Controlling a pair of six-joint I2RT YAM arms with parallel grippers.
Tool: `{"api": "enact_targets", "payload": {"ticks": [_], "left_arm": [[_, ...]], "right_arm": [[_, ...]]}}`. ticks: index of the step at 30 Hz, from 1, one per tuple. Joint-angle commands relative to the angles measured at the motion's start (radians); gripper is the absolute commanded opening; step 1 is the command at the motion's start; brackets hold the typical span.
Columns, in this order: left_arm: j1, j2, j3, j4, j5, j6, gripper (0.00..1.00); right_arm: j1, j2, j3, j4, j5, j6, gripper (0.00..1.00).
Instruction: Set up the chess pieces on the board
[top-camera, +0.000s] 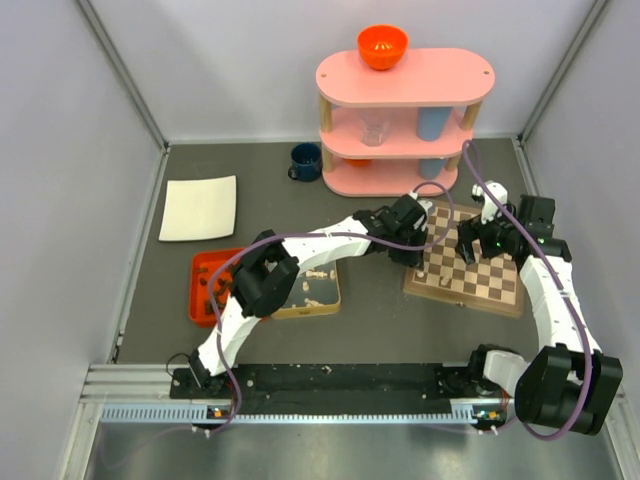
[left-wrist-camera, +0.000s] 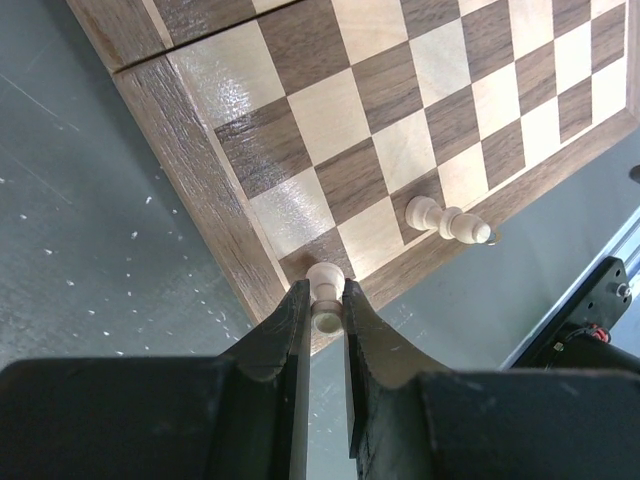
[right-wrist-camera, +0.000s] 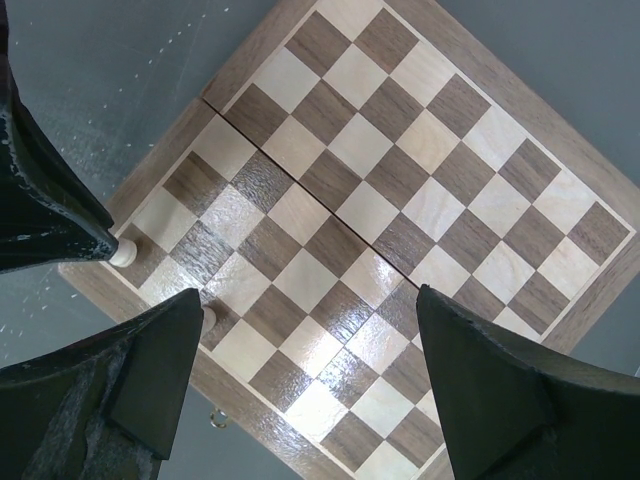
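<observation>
Left tool pinching 1 piece | board: seemingly 2 (both cream)

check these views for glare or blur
left wrist: white glare on the board near its edge, left gripper pinching a pale piece looks dark and soft; right wrist: sheen across the board's middle squares, open right gripper dark, soft; top external: evenly lit, no glare on the board
</observation>
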Motion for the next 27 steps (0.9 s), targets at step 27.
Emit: {"api": "enact_targets", "payload": {"ticks": [27], "left_arm": [[-0.024, 0.035, 0.074, -0.042, -0.039, 0.016, 0.15]], "right_arm": [[-0.007, -0.027, 0.002, 0.041, -0.005, 0.013, 0.88]]}}
